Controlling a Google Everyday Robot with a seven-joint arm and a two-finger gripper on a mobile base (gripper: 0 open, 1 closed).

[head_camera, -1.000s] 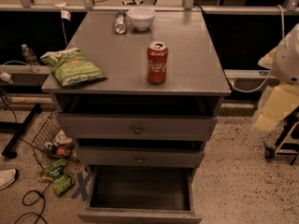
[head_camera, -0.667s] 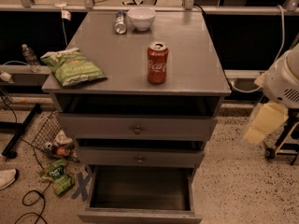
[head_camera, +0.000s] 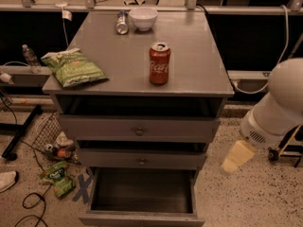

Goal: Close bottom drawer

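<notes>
Bottom drawer [head_camera: 142, 197]: lowest of 3, grey, pulled well out, dark boxy interior exposed. Gripper [head_camera: 238, 157]: low beside the cabinet [head_camera: 189, 60], apart from drawer; grip state cannot be told.

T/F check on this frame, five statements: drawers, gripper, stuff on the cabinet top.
1. The grey cabinet's bottom drawer is pulled out, dark interior showing. True.
2. The red soda can lies on its side. False: it stands upright on the cabinet top.
3. The gripper touches the bottom drawer's front. False: it hangs right of the cabinet, apart from it.
4. The white bowl sits at the back of the cabinet top. True.
5. The green chip bag is inside the bottom drawer. False: it lies on the cabinet top's left edge.
</notes>
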